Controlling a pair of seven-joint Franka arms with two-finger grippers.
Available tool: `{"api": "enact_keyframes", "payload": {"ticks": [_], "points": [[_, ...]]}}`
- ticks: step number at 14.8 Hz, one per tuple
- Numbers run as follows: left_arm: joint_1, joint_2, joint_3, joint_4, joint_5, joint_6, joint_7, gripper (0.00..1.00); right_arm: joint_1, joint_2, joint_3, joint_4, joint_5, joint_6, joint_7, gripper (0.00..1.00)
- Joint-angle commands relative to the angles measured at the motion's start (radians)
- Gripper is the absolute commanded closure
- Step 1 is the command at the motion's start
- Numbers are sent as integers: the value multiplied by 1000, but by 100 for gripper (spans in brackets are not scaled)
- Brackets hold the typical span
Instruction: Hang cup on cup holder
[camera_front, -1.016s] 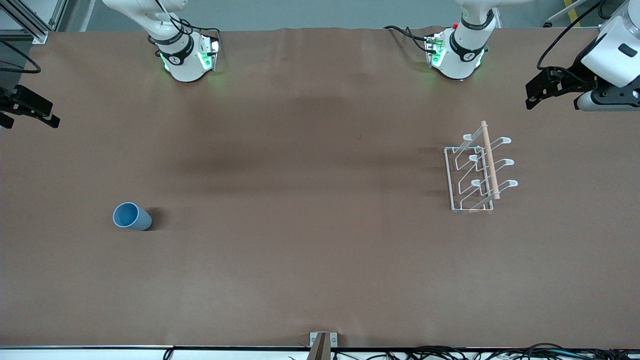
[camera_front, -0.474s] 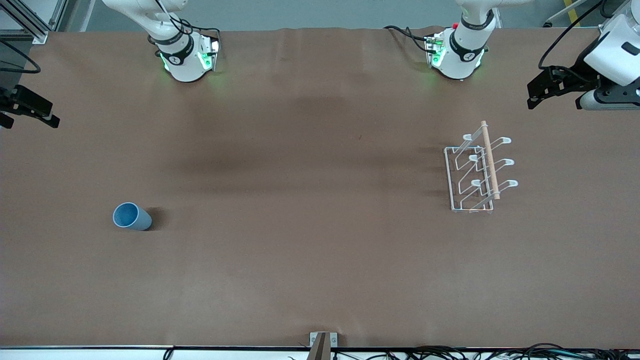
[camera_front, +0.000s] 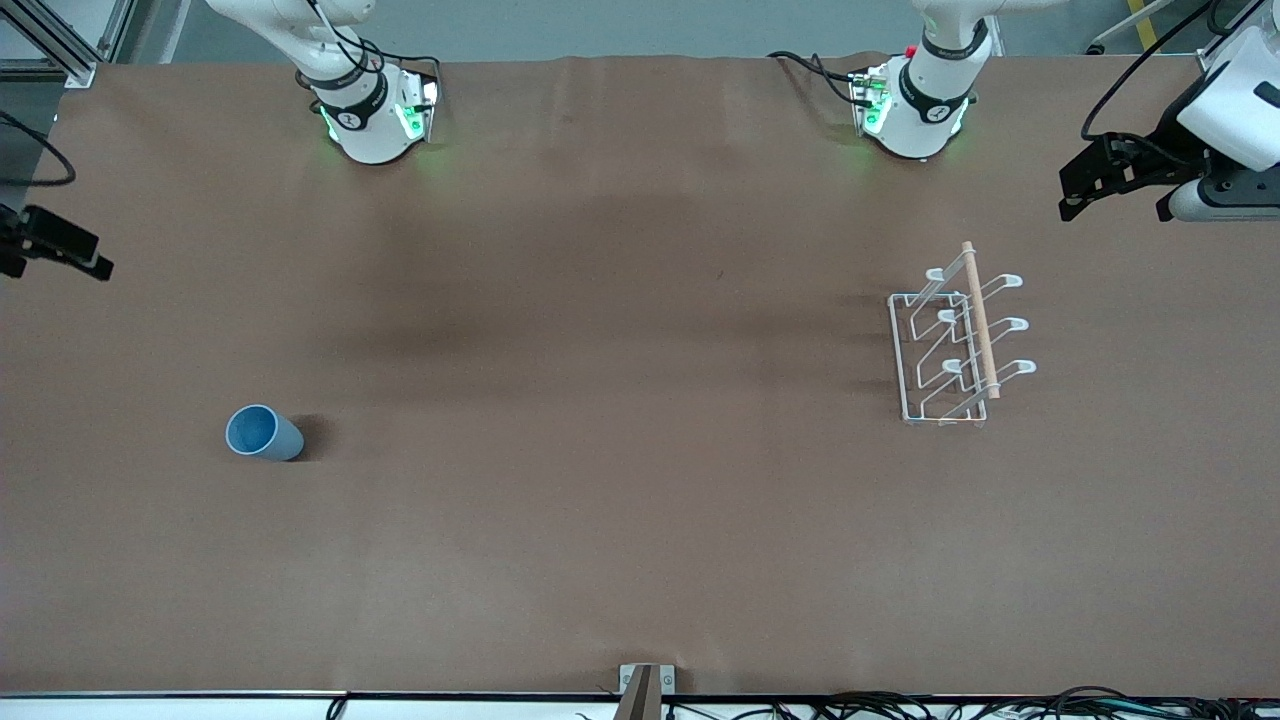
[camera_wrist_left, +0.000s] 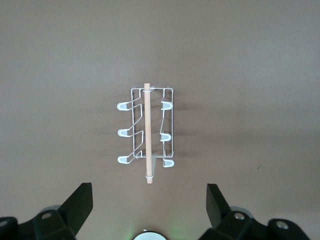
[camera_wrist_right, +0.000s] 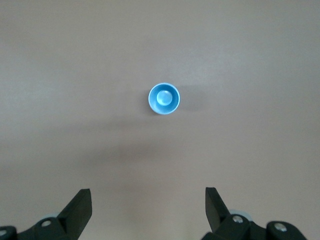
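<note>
Nearest to your front camera stands the cup (camera_front: 264, 433), upright on the brown bench (camera_front: 600, 500) with its open mouth up, toward the right arm's end and well apart from everything else; in the right wrist view you look straight down into it (camera_wrist_right: 164, 99). A little farther from the camera, toward the left arm's end of the bench, you find the cup holder (camera_front: 955, 340), resting on its rectangular wire base with its wooden rod (camera_front: 980, 318) along the top and its six prongs bare; the left wrist view shows it (camera_wrist_left: 147, 131) from above. Farther still, your right hand (camera_front: 55, 250) hangs in the air at the edge of the right arm's end of the bench, its fingers (camera_wrist_right: 80, 207) spread wide and gripping nothing. Your left hand (camera_front: 1085, 185) hangs over the left arm's end of the bench, fingers (camera_wrist_left: 80, 202) likewise wide apart and carrying nothing.
</note>
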Motion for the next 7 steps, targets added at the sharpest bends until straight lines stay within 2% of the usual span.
{"api": "enact_keyframes", "payload": {"ticks": [1,7], "points": [[-2,25,-3,33,11,-7,10,0,-9,19,10,-101,-9,120,-4,0],[-1,25,-1,33,13,-7,10,0,-31,174,10,-221,-9,357,-6,1]]}}
